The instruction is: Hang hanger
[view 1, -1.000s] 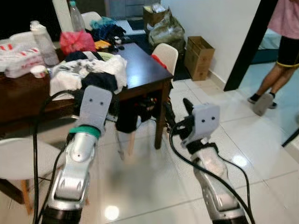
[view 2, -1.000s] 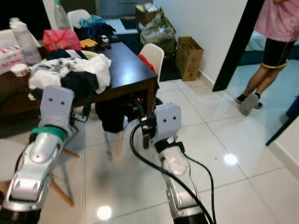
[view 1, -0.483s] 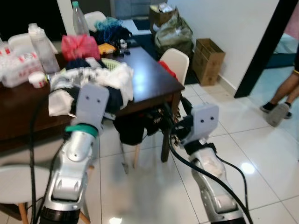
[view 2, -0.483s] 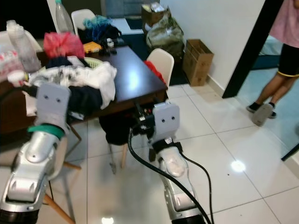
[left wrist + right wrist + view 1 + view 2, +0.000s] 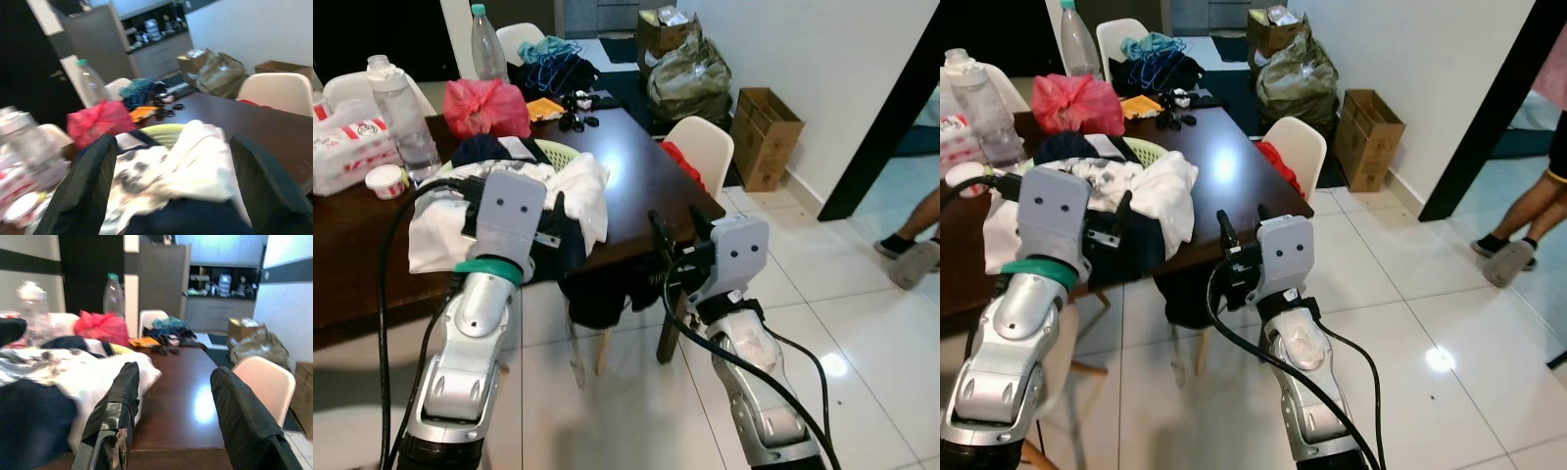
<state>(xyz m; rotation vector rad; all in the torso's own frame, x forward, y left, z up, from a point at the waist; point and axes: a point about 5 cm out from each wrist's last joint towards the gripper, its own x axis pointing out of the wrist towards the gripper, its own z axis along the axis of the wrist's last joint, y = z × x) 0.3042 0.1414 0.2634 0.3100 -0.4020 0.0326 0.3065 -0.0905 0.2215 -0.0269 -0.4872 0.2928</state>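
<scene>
With both arms raised toward the dark table (image 5: 646, 176), status as follows:
left gripper (image 5: 168, 196): fingers spread wide, nothing between them, just in front of the laundry pile (image 5: 563, 191) at the table's near edge.
right gripper (image 5: 176, 416): fingers wide apart, empty, at the table's near right corner.
laundry pile: white and dark clothes heaped over a green basket (image 5: 551, 149).
hanger: cannot make one out; only a tangle of dark clothes (image 5: 1160, 69) at the table's far edge.
person's leg (image 5: 1518, 235): on the tiles, far right.
</scene>
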